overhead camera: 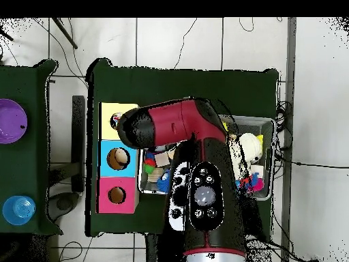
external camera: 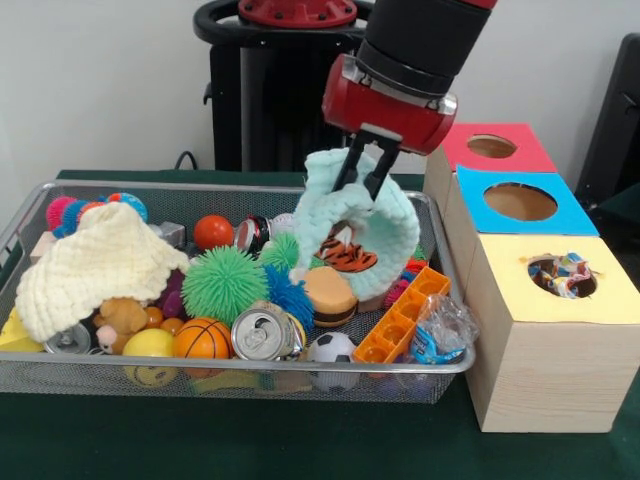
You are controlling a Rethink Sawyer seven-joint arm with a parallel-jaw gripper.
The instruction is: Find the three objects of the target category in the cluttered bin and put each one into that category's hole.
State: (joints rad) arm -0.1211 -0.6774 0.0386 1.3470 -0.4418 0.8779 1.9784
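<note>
My gripper (external camera: 364, 168) hangs over the right half of the wire bin (external camera: 120, 362), shut on the top of a mint green cloth (external camera: 392, 235) with an orange tiger print. The cloth droops from the fingers and its lower edge touches the toys beneath. To the right stand three wooden boxes with round holes: a red-topped one (external camera: 510, 160) farthest back, a blue-topped one (external camera: 560, 215) in the middle, and a yellow-topped one (external camera: 600, 300) nearest, with a colourful wrapper in its hole. In the overhead view the arm (overhead camera: 198, 136) hides the gripper and the cloth.
The bin also holds a cream cloth (external camera: 95, 262), a green spiky ball (external camera: 222, 283), a soda can (external camera: 262, 333), a basketball (external camera: 201, 338), a soccer ball (external camera: 333, 347), a burger toy (external camera: 330, 295) and an orange tray (external camera: 400, 315). A purple plate (overhead camera: 11, 121) and a blue cup (overhead camera: 19, 209) sit on a separate table.
</note>
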